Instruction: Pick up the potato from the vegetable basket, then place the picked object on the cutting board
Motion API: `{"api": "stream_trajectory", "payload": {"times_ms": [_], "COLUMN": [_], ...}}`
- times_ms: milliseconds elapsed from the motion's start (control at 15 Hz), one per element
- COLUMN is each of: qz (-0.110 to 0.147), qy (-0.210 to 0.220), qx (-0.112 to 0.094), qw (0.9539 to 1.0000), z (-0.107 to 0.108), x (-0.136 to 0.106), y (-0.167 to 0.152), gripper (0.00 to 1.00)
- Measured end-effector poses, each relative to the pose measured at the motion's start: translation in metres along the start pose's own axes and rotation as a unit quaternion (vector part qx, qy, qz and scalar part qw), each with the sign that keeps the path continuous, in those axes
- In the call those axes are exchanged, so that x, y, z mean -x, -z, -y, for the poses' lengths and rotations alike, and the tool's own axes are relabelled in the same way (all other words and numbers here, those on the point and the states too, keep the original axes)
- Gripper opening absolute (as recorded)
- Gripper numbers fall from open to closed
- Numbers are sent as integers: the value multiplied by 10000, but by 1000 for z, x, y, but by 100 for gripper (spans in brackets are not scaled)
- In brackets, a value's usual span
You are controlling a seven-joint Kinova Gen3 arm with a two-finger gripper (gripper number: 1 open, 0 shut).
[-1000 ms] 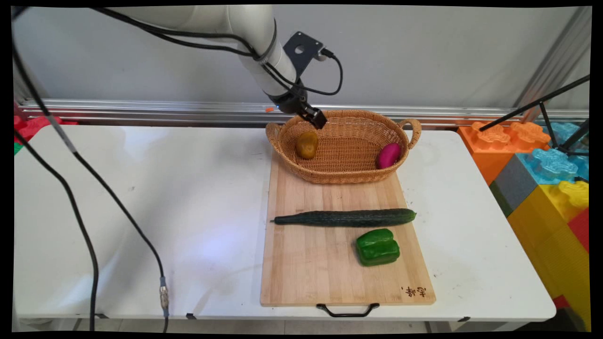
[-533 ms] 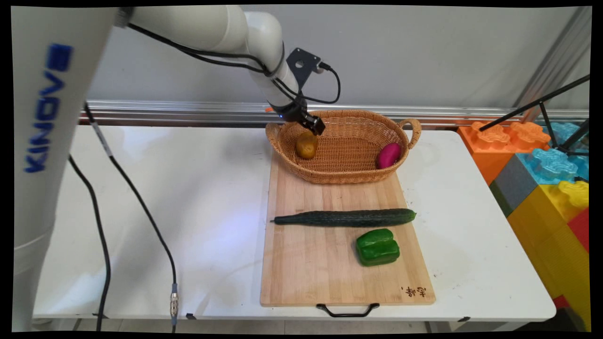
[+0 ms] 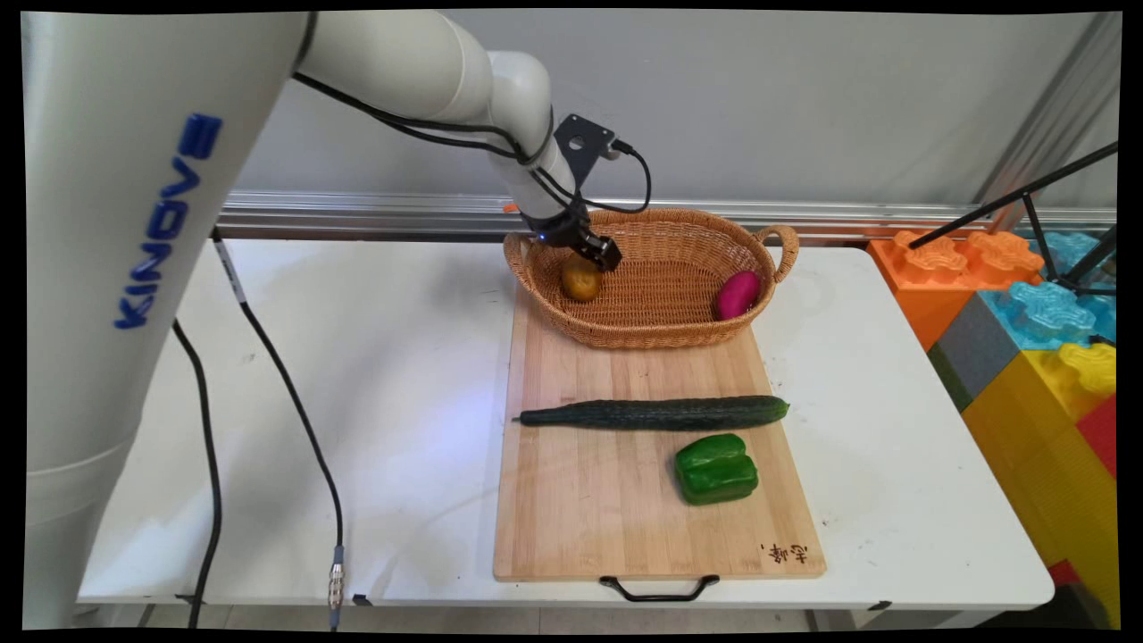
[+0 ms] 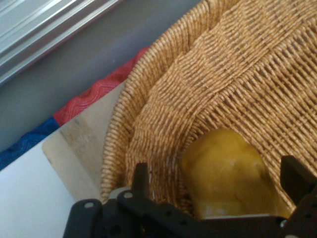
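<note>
White table (image 3: 357,375) holds a basket (image 3: 661,308). Inside, at its left end, sits a yellow potato (image 4: 228,168). Just above it hangs the gripper (image 4: 218,191), fingers (image 4: 140,177) wide apart, one each side.

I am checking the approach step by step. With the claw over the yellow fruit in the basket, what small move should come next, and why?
Probably lower a little more. The open claw has one finger on each side of the yellow fruit, which lies by the basket wall, but the fingers seem to reach only its upper part.
</note>
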Motion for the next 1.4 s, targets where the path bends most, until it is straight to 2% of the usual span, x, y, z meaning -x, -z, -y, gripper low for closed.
{"api": "stream_trajectory", "payload": {"times_ms": [733,800,1133,1400], "qz": [173,184,141,-153], "qy": [-116,-190,-590,-1061], "qx": [210,243,286,211], "qw": [9996,9994,9977,9940], "z": [-20,-23,-29,-34], "x": [6,6,6,-2], "y": [-17,-17,-14,1], "gripper": [100,0,0,0]}}
